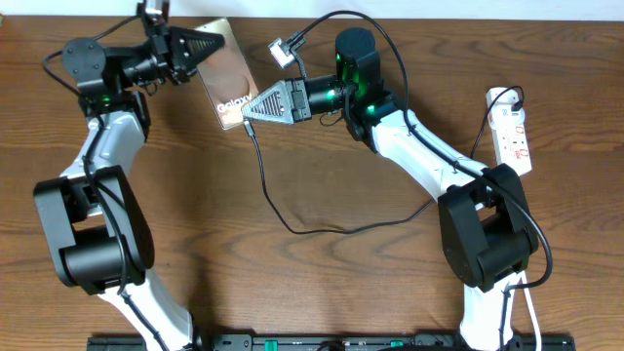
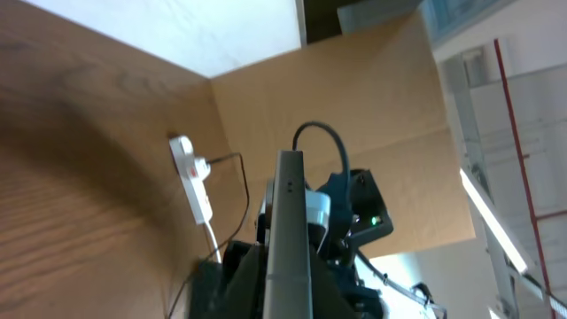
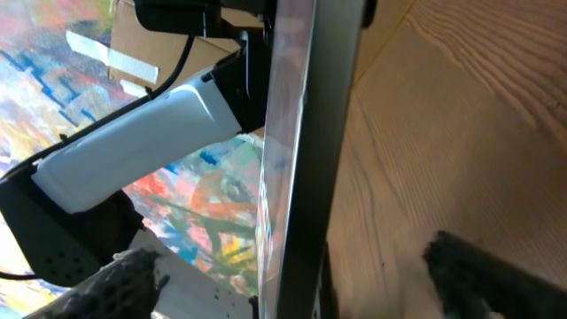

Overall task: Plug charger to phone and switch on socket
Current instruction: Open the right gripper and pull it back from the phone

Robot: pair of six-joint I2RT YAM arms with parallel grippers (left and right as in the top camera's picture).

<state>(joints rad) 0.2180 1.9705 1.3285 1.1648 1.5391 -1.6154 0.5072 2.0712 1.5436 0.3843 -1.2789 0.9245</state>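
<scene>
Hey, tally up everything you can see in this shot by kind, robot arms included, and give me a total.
Glossy bronze smartphone with white Galaxy lettering: 1
Thin black charger cable: 1
White power strip with red switches: 1
White-and-black robot arms: 2
Total: 5

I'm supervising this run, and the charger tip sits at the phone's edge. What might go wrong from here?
The right gripper stands open at the phone; whether the charger is fully seated cannot be seen, so it may slip out. The charger loops under the right arm; reaching for the socket could snag it and tug the phone, which the left gripper holds by one edge.
</scene>
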